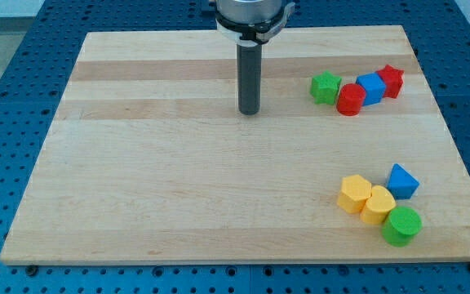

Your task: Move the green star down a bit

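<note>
The green star (pixel 325 87) lies at the upper right of the wooden board (pixel 178 188), at the left end of a row of blocks. It touches a red cylinder (pixel 350 100) on its right. My tip (pixel 249 112) rests on the board well to the left of the green star, and slightly lower in the view. It touches no block.
A blue block (pixel 371 88) and a red star (pixel 391 81) continue the row to the right. At the lower right sit a yellow hexagon (pixel 353 193), a yellow heart (pixel 377 204), a blue triangle (pixel 402 180) and a green cylinder (pixel 401 225).
</note>
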You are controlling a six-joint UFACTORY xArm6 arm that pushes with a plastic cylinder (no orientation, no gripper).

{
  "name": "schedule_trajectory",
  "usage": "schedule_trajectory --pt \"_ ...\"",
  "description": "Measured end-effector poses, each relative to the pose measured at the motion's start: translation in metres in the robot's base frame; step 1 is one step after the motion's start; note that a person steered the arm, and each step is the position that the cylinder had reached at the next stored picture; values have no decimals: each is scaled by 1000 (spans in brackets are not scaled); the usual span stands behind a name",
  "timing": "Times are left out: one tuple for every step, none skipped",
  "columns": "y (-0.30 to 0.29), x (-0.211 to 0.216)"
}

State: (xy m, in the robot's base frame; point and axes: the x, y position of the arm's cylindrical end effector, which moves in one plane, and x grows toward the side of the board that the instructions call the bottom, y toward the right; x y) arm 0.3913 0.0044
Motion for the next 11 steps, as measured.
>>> schedule_trajectory --pt "0 0" --pt "0 0" --pt "0 1" --pt "28 94" --pt "37 112" --pt "37 102" --pt "43 7" --pt "60 -102" --pt "138 -152" --pt "179 -150" --pt "179 -106"
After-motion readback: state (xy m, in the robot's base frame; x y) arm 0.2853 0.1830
